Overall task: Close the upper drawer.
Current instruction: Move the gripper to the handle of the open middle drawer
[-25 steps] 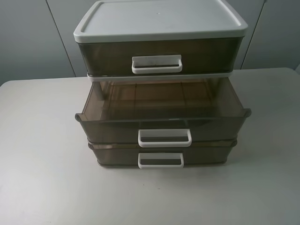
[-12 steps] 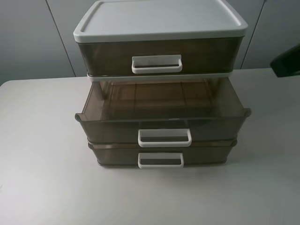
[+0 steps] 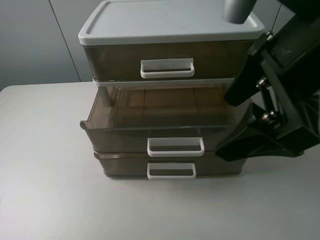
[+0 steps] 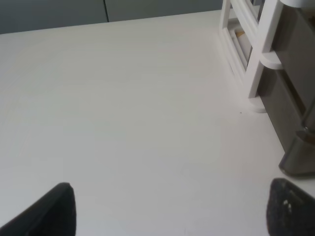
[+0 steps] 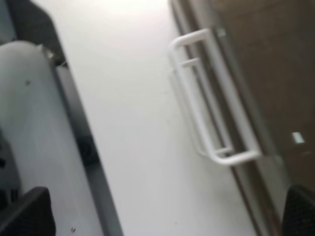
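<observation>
The upper drawer (image 3: 115, 136), the middle one of three, is smoky brown, stands pulled out and looks empty. Its white loop handle (image 3: 175, 147) faces the front. My right gripper (image 3: 223, 125) hangs large and black at the drawer's right end, above the table, with its jaws wide apart and empty. The right wrist view looks down on the handle (image 5: 236, 157); my right gripper (image 5: 162, 216) is clear of it. My left gripper (image 4: 172, 211) is open and empty over bare table, beside the drawer unit's side (image 4: 256, 54). It is out of the high view.
The top drawer (image 3: 215, 57) is shut and the lowest drawer (image 3: 125, 167) is pulled out too. The unit has a white lid (image 3: 165, 20) and stands at the back middle of the white table (image 3: 45, 190). A grey arm part (image 5: 34, 128) shows in the right wrist view.
My right arm has come in from the right and now covers the right side of the high view. The upper drawer has not moved.
</observation>
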